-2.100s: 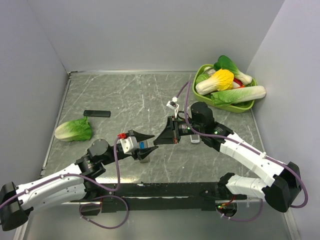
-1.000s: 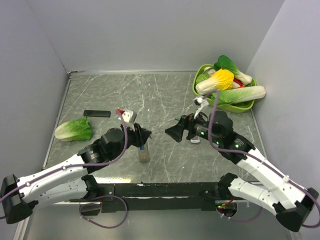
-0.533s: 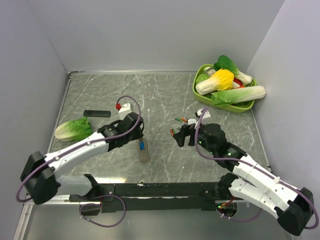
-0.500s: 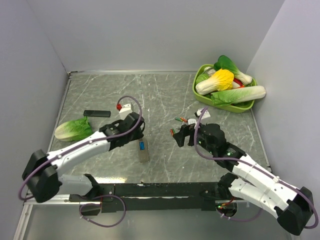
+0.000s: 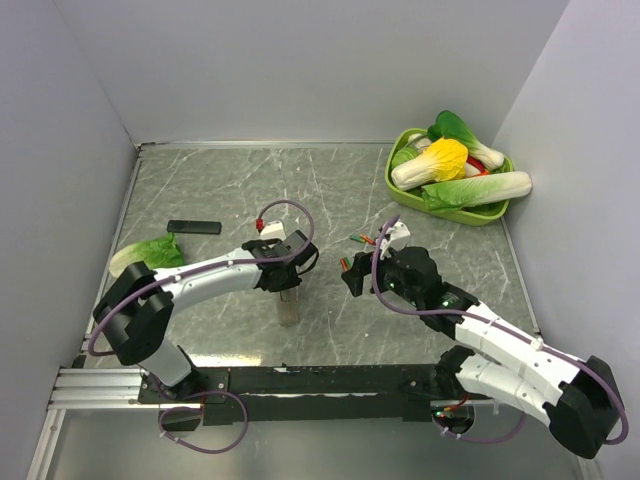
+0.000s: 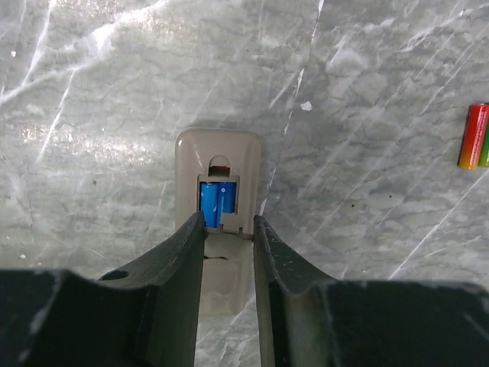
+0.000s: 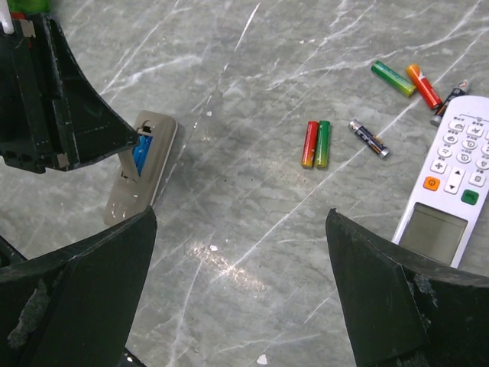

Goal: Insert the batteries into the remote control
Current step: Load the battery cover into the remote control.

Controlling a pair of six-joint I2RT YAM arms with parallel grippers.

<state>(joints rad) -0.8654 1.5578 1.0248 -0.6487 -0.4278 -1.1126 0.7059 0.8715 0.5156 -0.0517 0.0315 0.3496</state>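
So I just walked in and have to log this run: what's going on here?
Two robot arms are working over a table. The remote control lies back-up on it with its blue battery recess uncovered. The left pincer hangs nearly closed right at that recess, gripping a small beige piece that looks like its cover; contact with the remote is unclear. The right pincer is wide open and empty, roughly between the remote and the loose batteries, which lie next to a wider white remote.

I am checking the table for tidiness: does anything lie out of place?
Yes: one lettuce leaf lies on the table at the left, far from the green basket holding the other vegetables.
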